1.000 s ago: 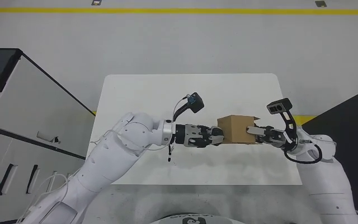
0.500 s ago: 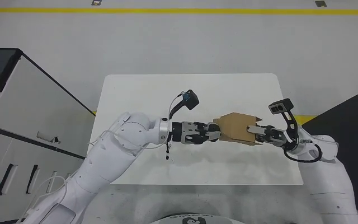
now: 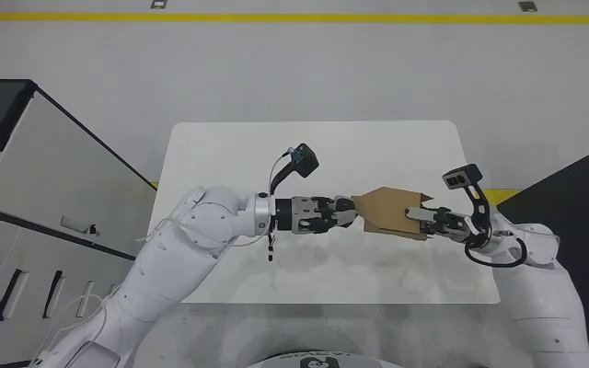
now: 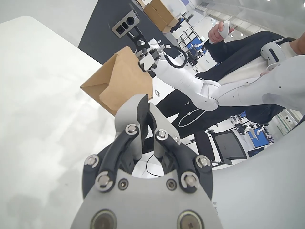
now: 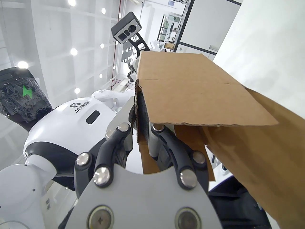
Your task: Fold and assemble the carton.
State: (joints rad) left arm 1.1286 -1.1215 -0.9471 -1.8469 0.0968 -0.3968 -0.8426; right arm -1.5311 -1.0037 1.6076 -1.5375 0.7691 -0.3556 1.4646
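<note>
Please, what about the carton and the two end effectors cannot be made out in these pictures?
Whether the left end effector touches the carton: in the left wrist view its own fingers cover the spot; in the top view it is too small.
Part of the carton's body: in the right wrist view the picture edge cuts it off.
The carton's underside: in the top view the carton itself hides it.

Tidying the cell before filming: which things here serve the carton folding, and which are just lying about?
In use: carton; right pincer, shut on it; left pincer, shut at its other end; white table.
Lying about: cardboard boxes, office chair, grey cabinet.
</note>
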